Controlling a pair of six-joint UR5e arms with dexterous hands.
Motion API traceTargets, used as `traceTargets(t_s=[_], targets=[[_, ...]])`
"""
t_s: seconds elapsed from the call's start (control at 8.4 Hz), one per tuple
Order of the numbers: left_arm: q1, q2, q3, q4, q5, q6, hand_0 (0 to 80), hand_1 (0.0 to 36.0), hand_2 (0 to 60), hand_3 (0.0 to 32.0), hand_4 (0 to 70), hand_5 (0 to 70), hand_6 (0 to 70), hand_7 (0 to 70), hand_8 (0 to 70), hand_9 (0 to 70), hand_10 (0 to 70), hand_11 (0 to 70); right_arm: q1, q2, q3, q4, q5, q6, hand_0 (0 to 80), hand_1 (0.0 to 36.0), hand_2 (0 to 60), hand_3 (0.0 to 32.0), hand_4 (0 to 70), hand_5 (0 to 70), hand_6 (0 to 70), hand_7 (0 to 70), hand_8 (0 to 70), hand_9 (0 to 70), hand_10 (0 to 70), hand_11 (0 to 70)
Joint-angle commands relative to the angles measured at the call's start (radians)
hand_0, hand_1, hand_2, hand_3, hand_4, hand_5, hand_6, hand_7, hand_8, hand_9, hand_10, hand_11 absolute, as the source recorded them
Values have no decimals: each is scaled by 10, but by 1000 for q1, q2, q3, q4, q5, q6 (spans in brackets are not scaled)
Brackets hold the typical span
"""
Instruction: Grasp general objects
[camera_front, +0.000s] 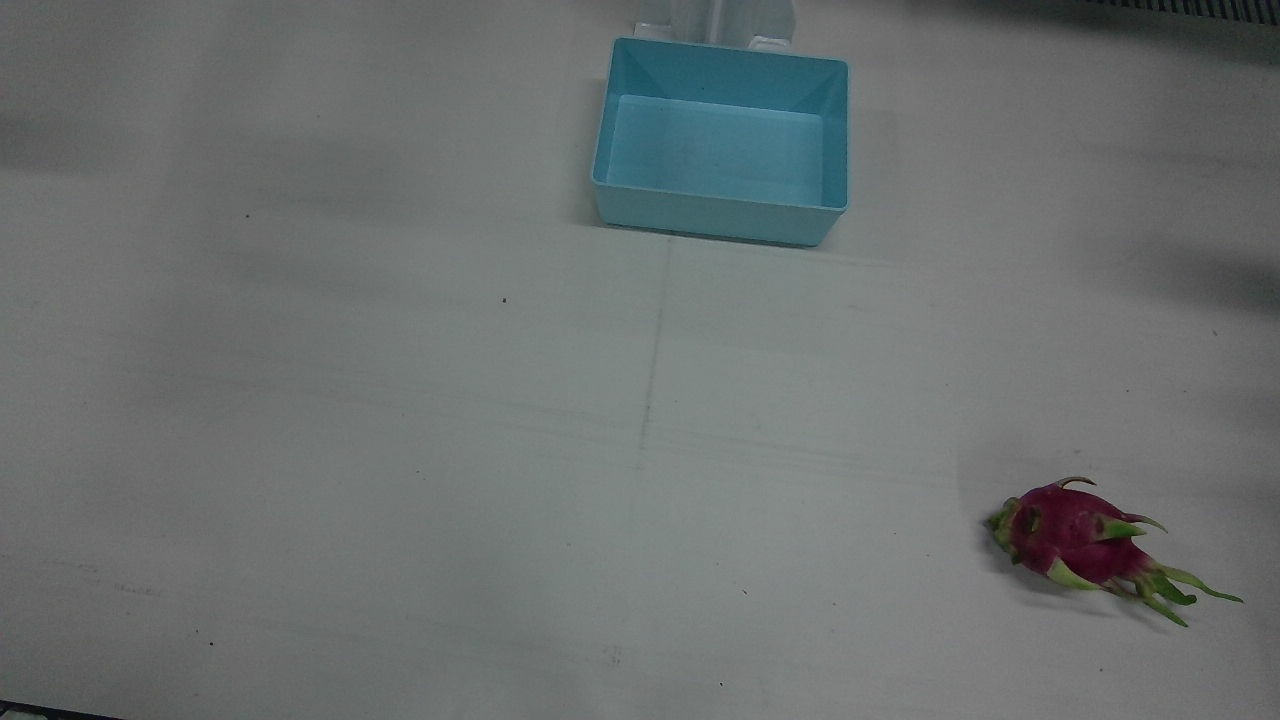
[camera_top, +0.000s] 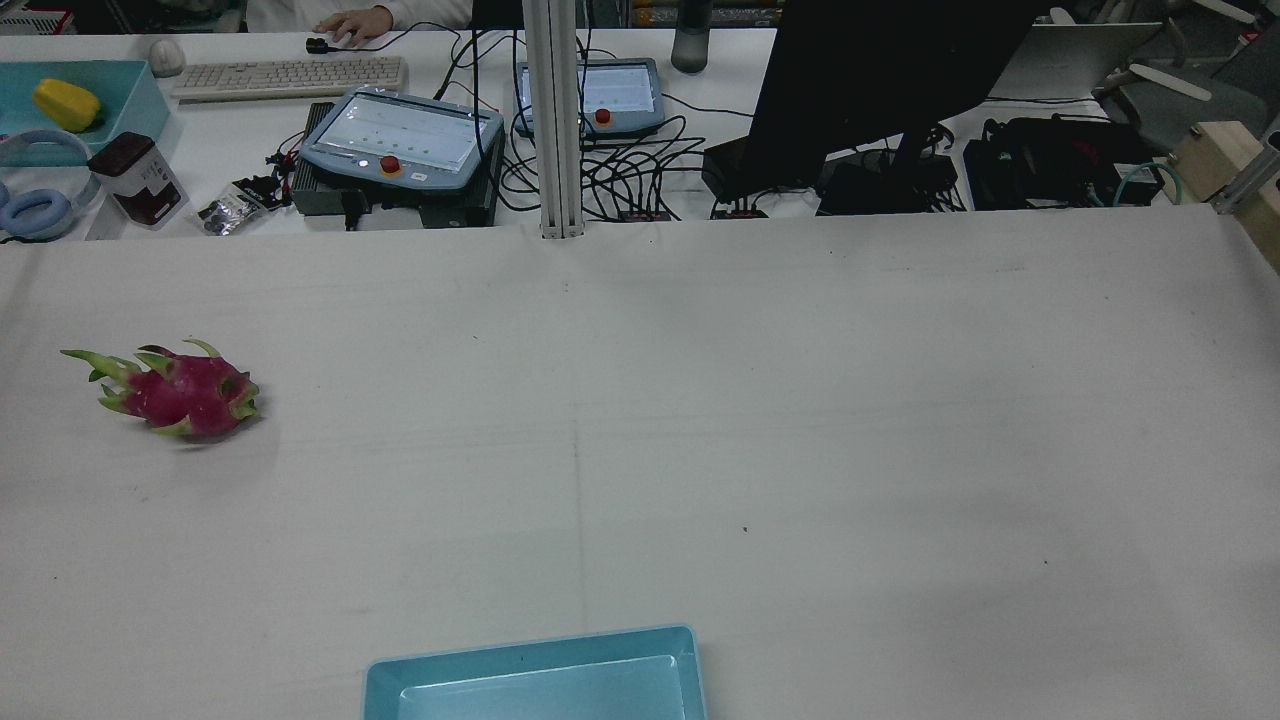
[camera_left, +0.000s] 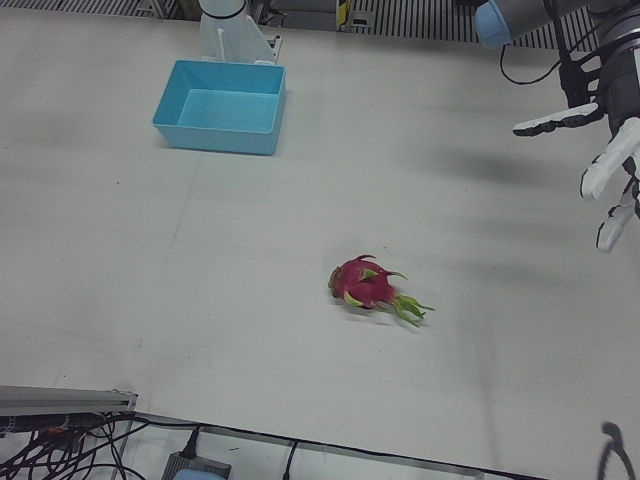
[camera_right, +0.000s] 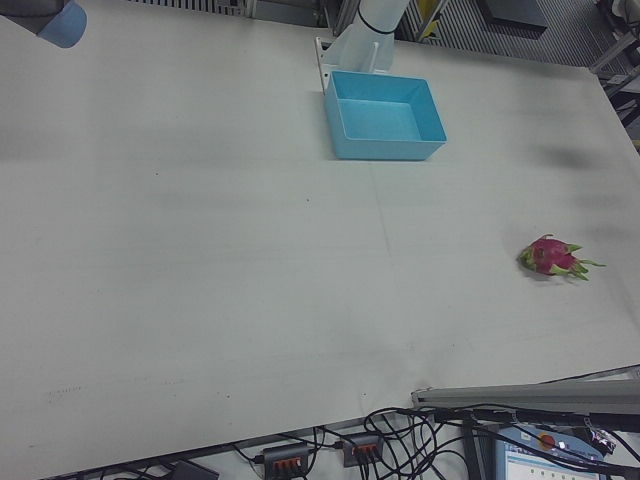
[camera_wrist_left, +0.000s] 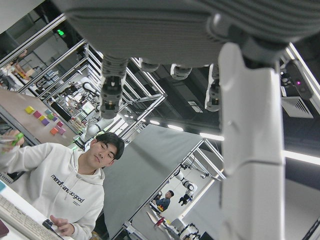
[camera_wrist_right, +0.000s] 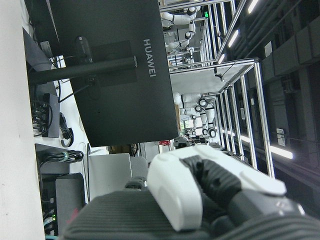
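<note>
Dragon fruit (camera_left: 368, 284) lies off to the side of your spread, empty left robot hand (camera_left: 603, 160); bring it down over the body, avoiding the leafy tips.

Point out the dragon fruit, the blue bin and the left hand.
dragon fruit (camera_front: 1075, 540), front view, pink body.
blue bin (camera_front: 720, 212), front view, near wall.
left hand (camera_left: 608, 150), left-front view, between spread fingers.
</note>
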Motion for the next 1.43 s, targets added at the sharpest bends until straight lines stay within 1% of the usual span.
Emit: traceTargets(t_s=[0.0,0.12,0.24,0.36,0.48,0.6,0.71,0.83,0.95,1.07,1.19,1.31], targets=[[-44,-111,-99,259,247,345,578,212,10,170,108,0,0,12,0,0,0,1,0,0,0,0,0,2,0,0,0,0,0,0,0,0,0,0,0,0],[-1,-195,-101,420,264,441,603,226,0,194,109,0,0,17,0,0,0,1,0,0,0,0,0,0,0,0,0,0,0,0,0,0,0,0,0,0],[33,-303,-129,584,293,535,615,230,0,222,94,0,0,10,0,0,0,0,0,0,0,0,0,0,0,0,0,0,0,0,0,0,0,0,0,0],[72,-375,-159,705,294,633,631,239,0,244,76,0,0,0,0,0,0,0,0,0,0,0,0,2,0,0,0,0,0,0,0,0,0,0,0,0],[103,-386,-158,716,284,640,664,252,0,254,62,0,0,0,0,0,0,0,0,0,0,0,0,2,0,0,0,0,0,0,0,0,0,0,0,0],[169,-388,-152,717,253,647,764,272,0,268,51,0,0,0,0,0,0,0,0,0,0,0,0,2,0,0,0,0,0,0,0,0,0,0,0,0],[259,-388,-150,728,206,684,770,276,0,274,45,0,0,0,0,0,0,0,0,0,0,0,0,0,0,0,0,0,0,0,0,0,0,0,0,0],[337,-388,-150,737,178,707,786,284,0,270,49,0,0,0,0,0,0,0,0,0,0,0,0,2,0,0,0,0,0,0,0,0,0,0,0,0],[359,-385,-132,737,140,707,800,295,0,288,48,0,0,0,0,0,0,0,0,0,0,0,0,2,0,0,0,0,0,0,0,0,0,0,0,0],[390,-387,-86,724,133,707,800,294,0,298,41,0,0,0,0,0,0,0,0,-1,0,0,0,2,0,0,0,0,0,0,0,0,0,0,0,0],[448,-387,-80,726,92,703,800,295,0,314,23,0,0,0,0,0,0,0,0,0,0,0,0,2,0,0,0,0,0,0,0,0,0,0,0,0],[503,-387,-74,731,55,698,793,292,0,320,14,0,0,0,0,0,0,0,0,0,0,0,0,0,0,0,0,0,0,0,0,0,0,0,0,0]])
